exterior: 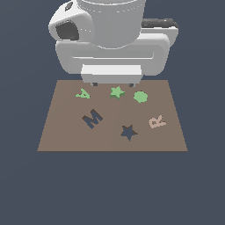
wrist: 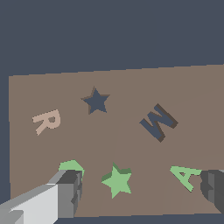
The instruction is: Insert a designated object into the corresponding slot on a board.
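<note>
The light-green star point(exterior: 117, 92) point(wrist: 117, 180) lies flat on the brown board point(exterior: 66, 132) point(wrist: 131, 83), in the row nearest the arm. My gripper point(exterior: 113, 83) point(wrist: 142, 192) hangs open above that far edge. Its two fingers are spread wide, one finger point(wrist: 70, 189) by the green round piece and the other by the green A. The star sits between them, off the midline toward the round piece, and nothing touches it. The dark navy star-shaped slot point(exterior: 128, 132) point(wrist: 96, 101) is empty, in the board's other row, away from the arm.
A green letter A point(exterior: 82, 93) point(wrist: 187, 177) and a green round piece point(exterior: 140, 97) point(wrist: 71, 166) flank the star. A dark M-shaped recess point(exterior: 92, 118) point(wrist: 158, 122) and a pale R shape point(exterior: 157, 121) point(wrist: 46, 121) sit either side of the slot. The arm's body looms over the board's far edge.
</note>
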`<act>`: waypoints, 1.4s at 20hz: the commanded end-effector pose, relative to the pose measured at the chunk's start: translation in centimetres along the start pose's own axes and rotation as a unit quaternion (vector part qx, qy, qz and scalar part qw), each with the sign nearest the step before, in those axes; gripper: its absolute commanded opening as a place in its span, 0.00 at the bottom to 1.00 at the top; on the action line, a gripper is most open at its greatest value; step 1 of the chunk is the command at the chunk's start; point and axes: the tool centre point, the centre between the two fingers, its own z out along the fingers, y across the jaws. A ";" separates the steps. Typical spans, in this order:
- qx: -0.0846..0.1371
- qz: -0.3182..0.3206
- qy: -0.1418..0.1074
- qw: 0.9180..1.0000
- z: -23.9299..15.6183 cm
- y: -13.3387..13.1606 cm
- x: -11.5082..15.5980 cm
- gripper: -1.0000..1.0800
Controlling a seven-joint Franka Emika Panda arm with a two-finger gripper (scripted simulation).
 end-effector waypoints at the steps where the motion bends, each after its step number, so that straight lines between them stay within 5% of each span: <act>1: 0.000 0.000 0.000 1.000 0.0 0.0 0.0 0.96; 17: -0.005 0.088 -0.003 0.996 3.5 0.5 -2.4 0.96; 28: -0.012 0.230 -0.008 0.973 9.3 0.3 -6.3 0.96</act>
